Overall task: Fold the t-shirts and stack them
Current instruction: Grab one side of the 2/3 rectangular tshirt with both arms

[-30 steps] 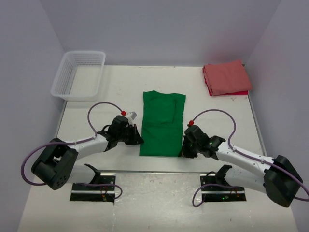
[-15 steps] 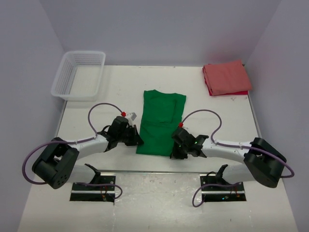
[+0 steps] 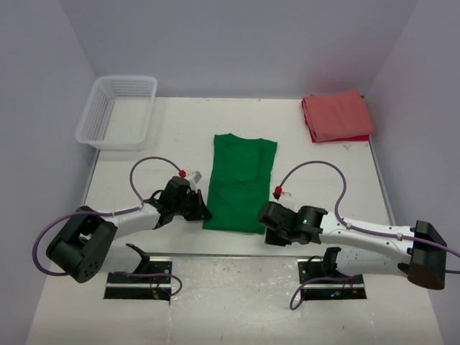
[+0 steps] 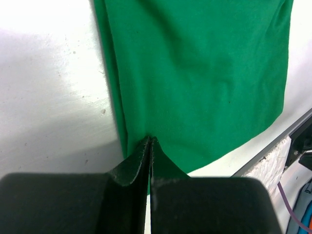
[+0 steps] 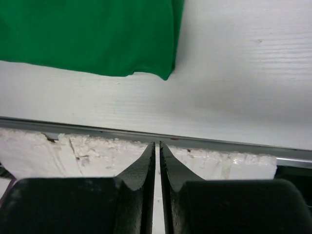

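Pinching one green t-shirt (image 3: 239, 188), left fingers (image 4: 148, 151); right fingers (image 5: 157, 156) nearly together, empty; one red t-shirt (image 3: 336, 115).

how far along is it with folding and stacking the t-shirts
Done: the salmon-red shirt lies folded at the far right corner. In hand: the green shirt is folded into a long strip; the left gripper pinches its near edge, while the right gripper holds nothing. Left: finishing the green fold and stacking the shirts.

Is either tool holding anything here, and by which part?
The left tool pinches the bright green cloth t-shirt at its near left corner; the right tool holds nothing.
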You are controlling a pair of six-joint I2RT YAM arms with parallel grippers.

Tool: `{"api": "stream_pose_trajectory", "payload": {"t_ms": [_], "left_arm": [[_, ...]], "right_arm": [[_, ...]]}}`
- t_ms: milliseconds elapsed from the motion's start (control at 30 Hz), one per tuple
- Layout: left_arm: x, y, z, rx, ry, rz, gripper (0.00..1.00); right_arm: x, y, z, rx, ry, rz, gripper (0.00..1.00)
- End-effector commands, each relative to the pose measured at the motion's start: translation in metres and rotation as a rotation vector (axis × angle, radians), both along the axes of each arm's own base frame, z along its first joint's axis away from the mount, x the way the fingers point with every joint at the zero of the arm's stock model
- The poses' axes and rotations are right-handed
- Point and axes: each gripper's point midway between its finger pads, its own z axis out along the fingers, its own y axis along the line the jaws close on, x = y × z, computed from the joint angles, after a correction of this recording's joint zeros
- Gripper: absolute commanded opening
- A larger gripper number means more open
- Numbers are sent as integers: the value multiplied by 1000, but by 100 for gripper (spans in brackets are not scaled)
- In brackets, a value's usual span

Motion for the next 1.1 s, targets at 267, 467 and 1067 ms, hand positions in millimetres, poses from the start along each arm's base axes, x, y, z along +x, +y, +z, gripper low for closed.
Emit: {"api": "stream_pose_trajectory", "payload": {"t_ms": [267, 467, 1067], "left_arm": [[-13, 9, -13, 13, 20, 24, 0], [-23, 19, -16, 21, 31, 54, 0], [-30, 24, -20, 22, 37, 64, 0]], "right_arm": [[28, -8, -8, -200, -59, 8, 0], [54, -3, -7, -230, -100, 37, 0], [130, 51, -18, -264, -84, 195, 0]]}}
